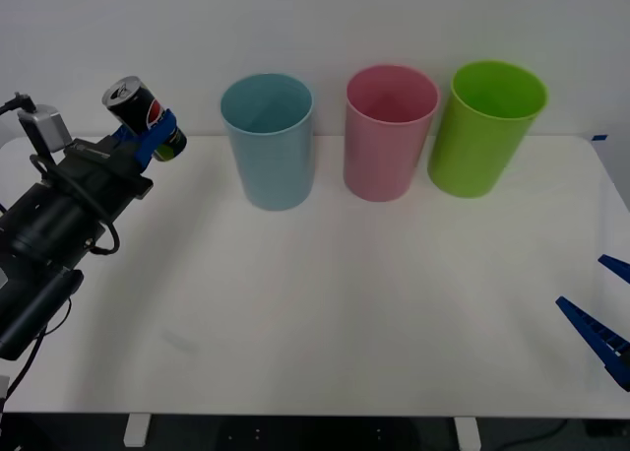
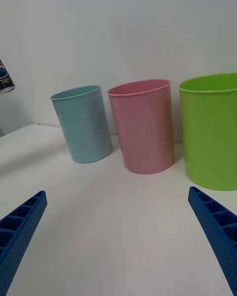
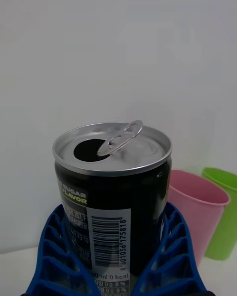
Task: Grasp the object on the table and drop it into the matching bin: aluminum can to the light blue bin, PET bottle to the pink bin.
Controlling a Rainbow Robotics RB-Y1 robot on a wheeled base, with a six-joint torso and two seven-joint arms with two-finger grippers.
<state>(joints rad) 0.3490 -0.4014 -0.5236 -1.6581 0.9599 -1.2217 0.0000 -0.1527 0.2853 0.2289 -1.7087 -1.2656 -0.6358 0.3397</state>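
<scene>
The small dark aluminum can [image 1: 141, 111] with its silver top is held in the air above the far left of the white table [image 1: 325, 313], tilted, with my left gripper [image 1: 157, 138] shut on it. Up close, the can [image 3: 111, 197] has an opened tab and blue fingers [image 3: 54, 256] hug its sides. To its right stands the light blue bin [image 1: 268, 141], then the pink bin [image 1: 389, 131]. My right gripper [image 1: 602, 323] waits open at the table's right edge; its view shows the light blue bin [image 2: 85, 123], the pink bin [image 2: 144, 126] and the can's edge [image 2: 5, 81].
A lime green bin [image 1: 484, 126] stands right of the pink one, also seen as the green bin [image 2: 210, 130] in the right wrist view. A white wall rises behind the bins. The left arm's black body [image 1: 54, 234] lies over the table's left side.
</scene>
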